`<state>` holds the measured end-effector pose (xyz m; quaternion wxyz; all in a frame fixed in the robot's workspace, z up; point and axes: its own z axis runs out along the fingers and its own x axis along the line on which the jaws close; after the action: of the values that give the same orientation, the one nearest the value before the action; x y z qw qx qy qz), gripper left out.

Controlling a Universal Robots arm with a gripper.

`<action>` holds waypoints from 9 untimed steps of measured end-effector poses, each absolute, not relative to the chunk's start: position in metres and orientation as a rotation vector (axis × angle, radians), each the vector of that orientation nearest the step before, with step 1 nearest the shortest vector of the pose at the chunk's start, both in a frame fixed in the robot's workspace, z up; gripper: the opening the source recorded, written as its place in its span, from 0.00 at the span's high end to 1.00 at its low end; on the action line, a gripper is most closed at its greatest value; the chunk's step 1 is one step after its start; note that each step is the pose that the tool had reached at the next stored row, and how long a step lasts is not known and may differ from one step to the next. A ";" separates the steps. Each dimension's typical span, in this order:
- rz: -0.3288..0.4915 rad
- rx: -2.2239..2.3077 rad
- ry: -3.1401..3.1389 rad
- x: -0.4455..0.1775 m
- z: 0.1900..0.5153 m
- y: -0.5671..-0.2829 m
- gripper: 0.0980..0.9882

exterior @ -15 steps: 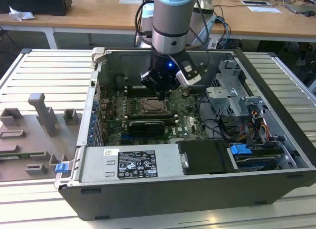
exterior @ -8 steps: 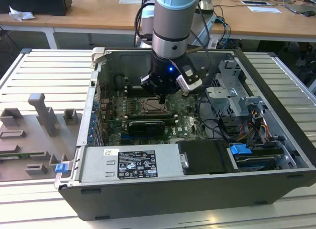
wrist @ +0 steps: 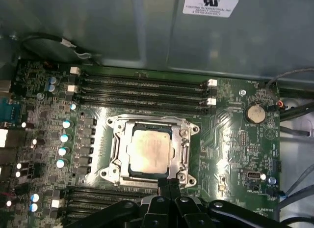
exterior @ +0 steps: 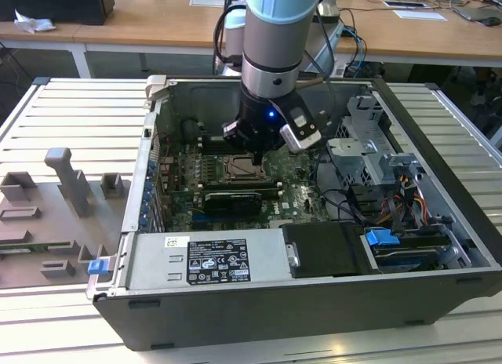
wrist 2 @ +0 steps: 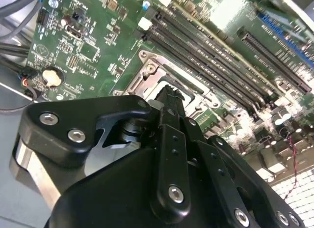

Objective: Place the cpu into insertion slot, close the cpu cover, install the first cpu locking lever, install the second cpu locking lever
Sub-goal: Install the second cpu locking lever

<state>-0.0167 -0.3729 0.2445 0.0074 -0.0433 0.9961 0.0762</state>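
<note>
Looking from the gripper (wrist: 169, 186) outward, you see its two fingers pressed together with nothing between them, the tips hanging just above the near edge of the insertion slot (wrist: 153, 150) in the first wrist view. The cpu (wrist: 151, 149) already lies flat inside that slot, its pale metal face up. The cpu cover (wrist: 182, 145) seems to be down around the chip, framing it, so I judge these two steps as done. About the locking levers I cannot say if they are hooked; this part probably remains. The green motherboard (wrist: 230, 134) surrounds the socket inside the computer case (exterior: 259, 301).
</note>
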 end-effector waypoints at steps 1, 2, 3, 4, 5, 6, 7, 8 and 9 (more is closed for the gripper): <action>0.238 -0.135 3.115 -0.017 0.245 -0.374 0.99; 0.238 -0.135 3.115 -0.017 0.244 -0.374 0.99; 0.238 -0.135 3.115 -0.017 0.244 -0.375 0.99; 0.238 -0.135 3.115 -0.017 0.244 -0.378 0.99; 0.238 -0.135 3.115 -0.017 0.244 -0.380 0.99; 0.239 -0.135 3.115 -0.017 0.243 -0.387 0.99; 0.241 -0.135 3.114 -0.018 0.242 -0.393 0.99; 0.246 -0.135 3.114 -0.020 0.242 -0.395 0.99; 0.253 -0.135 3.113 -0.021 0.242 -0.396 0.99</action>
<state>-0.0215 -0.3964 0.2422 0.0076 -0.0432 0.9958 0.0809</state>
